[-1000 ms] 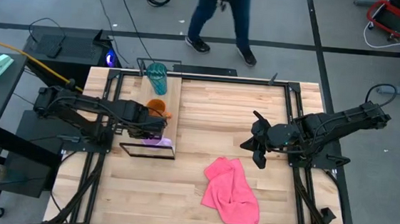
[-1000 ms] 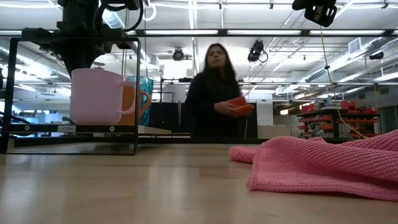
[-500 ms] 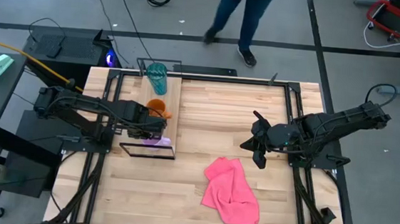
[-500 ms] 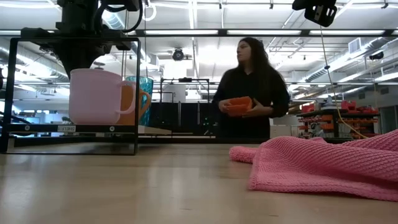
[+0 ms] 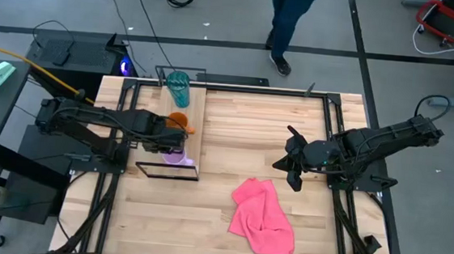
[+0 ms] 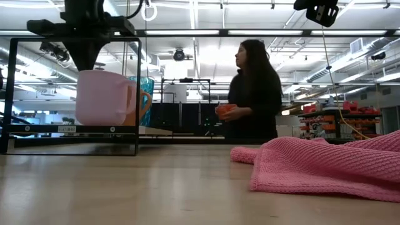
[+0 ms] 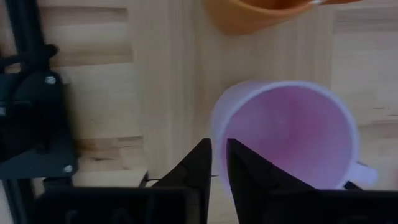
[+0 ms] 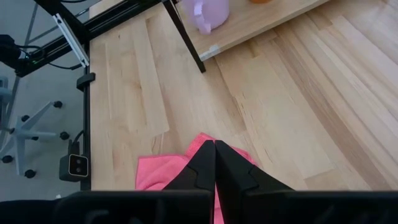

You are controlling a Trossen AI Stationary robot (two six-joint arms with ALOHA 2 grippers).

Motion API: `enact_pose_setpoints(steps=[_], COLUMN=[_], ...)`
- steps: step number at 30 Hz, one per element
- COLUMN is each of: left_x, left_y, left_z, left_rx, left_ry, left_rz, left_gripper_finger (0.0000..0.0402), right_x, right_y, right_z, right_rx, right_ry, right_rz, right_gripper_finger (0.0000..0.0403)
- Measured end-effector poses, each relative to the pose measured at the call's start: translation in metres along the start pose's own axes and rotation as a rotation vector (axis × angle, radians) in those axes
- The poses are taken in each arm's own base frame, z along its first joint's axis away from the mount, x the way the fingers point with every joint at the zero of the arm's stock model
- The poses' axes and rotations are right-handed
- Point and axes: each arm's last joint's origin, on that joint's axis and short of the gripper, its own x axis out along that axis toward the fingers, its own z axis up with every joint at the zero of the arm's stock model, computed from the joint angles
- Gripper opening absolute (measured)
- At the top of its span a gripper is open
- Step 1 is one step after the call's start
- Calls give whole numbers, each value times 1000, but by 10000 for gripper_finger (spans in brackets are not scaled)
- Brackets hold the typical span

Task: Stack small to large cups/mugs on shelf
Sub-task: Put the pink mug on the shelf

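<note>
Lilac mug sits at the near end of the shelf, beside the orange mug, with the teal tumbler farther along. Left end effector hovers beside the lilac mug's rim, fingers nearly clenched, grasping nothing. Placement looks finished; backing clear without tipping the mug comes next. Right end effector waits clenched over the bench.

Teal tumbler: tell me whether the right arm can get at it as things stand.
Probably yes: the teal tumbler stands at the shelf's far end, open tabletop lies between, and the left gripper works by the purple mug.
</note>
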Motion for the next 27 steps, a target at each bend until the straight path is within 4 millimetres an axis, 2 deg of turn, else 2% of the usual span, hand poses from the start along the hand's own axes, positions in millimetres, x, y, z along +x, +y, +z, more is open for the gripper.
enact_pose_setpoints(steps=[7,14,20,27], left_x=[-14,-39,-57,-63], left_y=[10,15,16,16], left_z=[3,11,18,22], left_rx=[-15,55,175,300], left_ry=[-37,-174,-374,-537], left_rz=[-82,-328,-472,-453], left_gripper_finger=[66,53,44,39], right_x=[0,4,38,99], right_y=[0,3,11,-7], right_z=[0,3,15,44], right_rx=[0,16,34,88], right_ry=[0,-17,-16,-36], right_rz=[0,25,103,211], right_gripper_finger=[9,8,4,2])
